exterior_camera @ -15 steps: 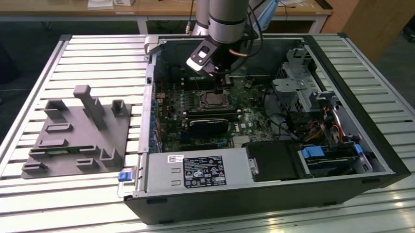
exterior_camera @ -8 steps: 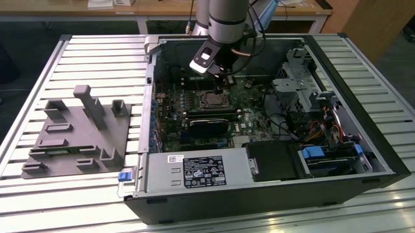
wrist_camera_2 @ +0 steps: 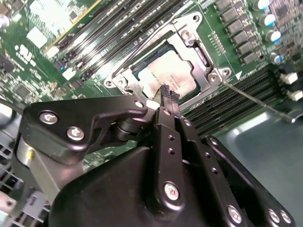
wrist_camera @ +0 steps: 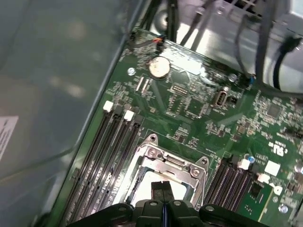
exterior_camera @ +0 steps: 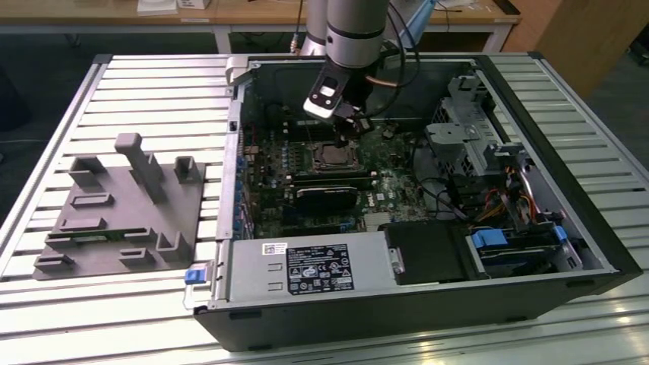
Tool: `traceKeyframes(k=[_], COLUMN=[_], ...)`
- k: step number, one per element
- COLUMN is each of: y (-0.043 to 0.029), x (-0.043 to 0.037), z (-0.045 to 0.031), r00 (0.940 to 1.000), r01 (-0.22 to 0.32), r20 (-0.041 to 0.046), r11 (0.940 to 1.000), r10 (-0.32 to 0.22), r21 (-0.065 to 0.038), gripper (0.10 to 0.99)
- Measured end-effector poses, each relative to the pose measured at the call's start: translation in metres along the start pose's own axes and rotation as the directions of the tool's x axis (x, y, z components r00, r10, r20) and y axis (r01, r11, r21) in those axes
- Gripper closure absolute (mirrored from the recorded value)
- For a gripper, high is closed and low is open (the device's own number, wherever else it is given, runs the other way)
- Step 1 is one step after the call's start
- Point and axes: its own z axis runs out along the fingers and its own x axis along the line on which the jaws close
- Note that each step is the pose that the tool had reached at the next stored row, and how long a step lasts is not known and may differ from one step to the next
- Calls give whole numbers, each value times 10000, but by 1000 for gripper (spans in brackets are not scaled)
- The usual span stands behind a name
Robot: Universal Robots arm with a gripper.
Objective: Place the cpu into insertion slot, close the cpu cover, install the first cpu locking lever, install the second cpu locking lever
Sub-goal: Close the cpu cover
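Observation:
The cpu lies in its socket on the green motherboard, its pale metal face up; it shows in the exterior view as well. The cpu cover, a silvery frame, lies flat around it and also appears in the first wrist view. A thin wire locking lever sticks out from one socket corner over the memory slots. My gripper hovers just above the cpu's edge, fingers shut together with nothing between them. From outside, the gripper hangs inside the open case over the socket.
Long black memory slots flank the socket on both sides. The computer case walls, drive bays and cable bundles crowd the exterior view's right. A grey fixture block rests on the slatted table at the exterior view's left.

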Motion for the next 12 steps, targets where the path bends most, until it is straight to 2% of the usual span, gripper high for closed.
traceKeyframes(k=[3,6,12], y=[-1,-2,-4], x=[0,1,2], z=[0,0,0], r00=[9987,9950,9796], r01=[500,1003,2012], r20=[-4,-8,-17], r11=[9987,9950,9796], r10=[-500,-1003,-2012], r21=[2,3,6], gripper=[980,980,980])
